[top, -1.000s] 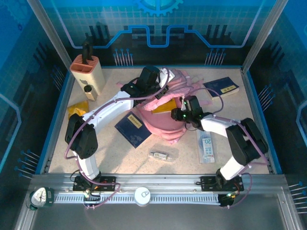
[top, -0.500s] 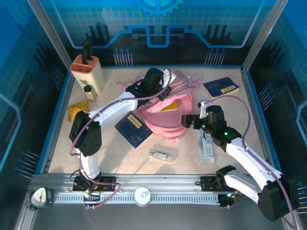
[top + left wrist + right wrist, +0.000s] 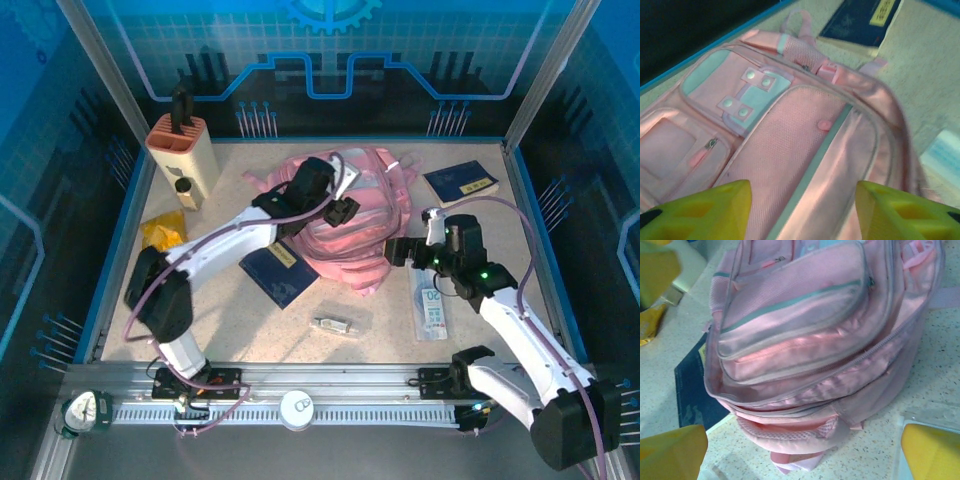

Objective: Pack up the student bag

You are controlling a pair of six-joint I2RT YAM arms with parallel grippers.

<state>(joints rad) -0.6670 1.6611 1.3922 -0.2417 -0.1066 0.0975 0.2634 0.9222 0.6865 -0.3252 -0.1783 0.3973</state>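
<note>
The bag (image 3: pixel 365 235) lies on its back at the centre of the table (image 3: pixel 230 330), front pockets up. Its long axis runs roughly from 12 to 6 o'clock, handle end at 6. My left gripper (image 3: pixel 343 208) hangs over the middle of the bag, fingers apart with nothing between them, facing down on the pocket panel. My right gripper (image 3: pixel 397 250) is spread wide and empty just beside the bag's 4 o'clock corner, so the bag lies at 10 o'clock from it. The left is nearer the zips, and the main one looks open to me. A navy book (image 3: pixel 275 270) lies against the bag's 7 o'clock edge. A clear packet (image 3: pixel 430 305) lies at 5 o'clock, nearest my right. I judge the left suits the zip and the right the fetching.
</note>
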